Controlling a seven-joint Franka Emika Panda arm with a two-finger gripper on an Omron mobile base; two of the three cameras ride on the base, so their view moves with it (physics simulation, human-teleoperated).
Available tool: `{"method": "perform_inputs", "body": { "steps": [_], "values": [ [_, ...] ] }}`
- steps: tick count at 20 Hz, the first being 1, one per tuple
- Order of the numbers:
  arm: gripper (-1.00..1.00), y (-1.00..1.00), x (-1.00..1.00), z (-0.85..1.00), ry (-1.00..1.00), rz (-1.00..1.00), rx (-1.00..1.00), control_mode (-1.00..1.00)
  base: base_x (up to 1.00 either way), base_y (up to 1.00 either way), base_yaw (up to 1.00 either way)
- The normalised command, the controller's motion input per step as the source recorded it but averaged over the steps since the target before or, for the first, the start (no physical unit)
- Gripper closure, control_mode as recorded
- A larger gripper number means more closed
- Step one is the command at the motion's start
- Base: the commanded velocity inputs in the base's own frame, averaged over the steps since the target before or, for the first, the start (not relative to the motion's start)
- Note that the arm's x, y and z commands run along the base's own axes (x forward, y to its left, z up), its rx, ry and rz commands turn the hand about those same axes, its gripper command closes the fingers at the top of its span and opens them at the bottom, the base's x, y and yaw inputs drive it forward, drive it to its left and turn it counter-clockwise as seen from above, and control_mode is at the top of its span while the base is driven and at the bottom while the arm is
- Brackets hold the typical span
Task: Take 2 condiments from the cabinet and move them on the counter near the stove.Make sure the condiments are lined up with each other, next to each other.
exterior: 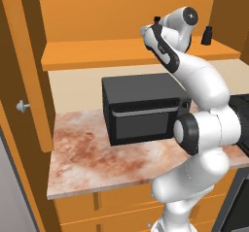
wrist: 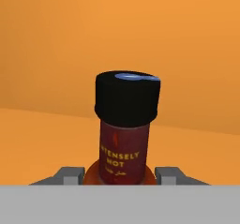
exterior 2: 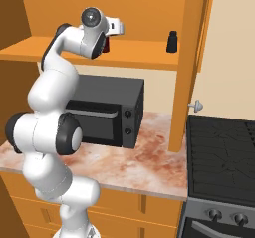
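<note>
The sauce bottle point(wrist: 124, 138) stands upright and close in the hand view, black cap on top, red label facing the camera, its lower body sitting between the two grey fingertips point(wrist: 70, 175) of the gripper point(wrist: 121, 176). The pads look to be right against the glass on both sides, so I judge the jaws closed on the bottle, though whether the squeeze is firm cannot be told.

To do this step well, the grip should sit square on the body below the label, the bottle centred between the pads. Lift straight up off the shelf board point(exterior: 121, 51) just enough to clear it, then draw back out of the cabinet point(exterior 2: 191, 58) with the bottle kept upright.

Measured from the bottle: the dark shaker point(exterior 2: 172, 42) stands well apart along the same shelf, toward the cabinet's side wall. The microwave point(exterior 2: 107, 110) sits below the bottle on the counter point(exterior 2: 149, 157). The stove point(exterior 2: 221, 157) lies beyond the shaker's side, lower down, with bare counter just beside it for setting both condiments side by side.
</note>
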Motion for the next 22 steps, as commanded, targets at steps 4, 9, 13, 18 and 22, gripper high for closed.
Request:
{"method": "perform_inputs", "body": {
  "steps": [4,9,13,18,22],
  "values": [
    [1.00,0.00,-0.23,-0.10,-0.01,0.00,0.00,-1.00,0.00,0.00,0.00],
    [1.00,0.00,-0.41,-0.15,0.00,0.00,0.00,-1.00,0.00,0.00,0.00],
    [1.00,-0.02,-0.54,-0.12,-0.01,0.00,0.00,-1.00,0.00,0.00,0.00],
    [1.00,-0.09,-0.88,-0.27,-0.05,0.00,0.01,-1.00,0.00,0.00,0.00],
    [1.00,-0.16,-0.96,-0.32,-0.04,0.00,0.00,-1.00,0.00,0.00,0.00]
  ]
}}
